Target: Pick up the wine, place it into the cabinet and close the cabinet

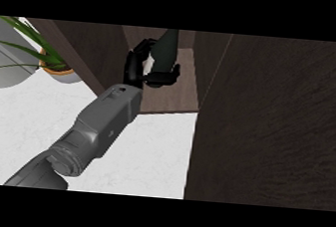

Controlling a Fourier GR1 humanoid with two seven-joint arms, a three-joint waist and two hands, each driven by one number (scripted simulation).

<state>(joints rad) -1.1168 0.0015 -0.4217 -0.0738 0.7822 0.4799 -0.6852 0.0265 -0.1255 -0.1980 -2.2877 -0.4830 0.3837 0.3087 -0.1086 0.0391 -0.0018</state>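
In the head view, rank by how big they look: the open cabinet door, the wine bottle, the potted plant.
1. Cabinet door, though it stands nearest the camera.
2 and 3. Potted plant and wine bottle: unsure, since the left hand hides part of the bottle.

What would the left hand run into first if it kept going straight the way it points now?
Probably the cabinet's back wall: the left hand, curled round the wine bottle, points into the open compartment above the shelf. Depth is unclear.
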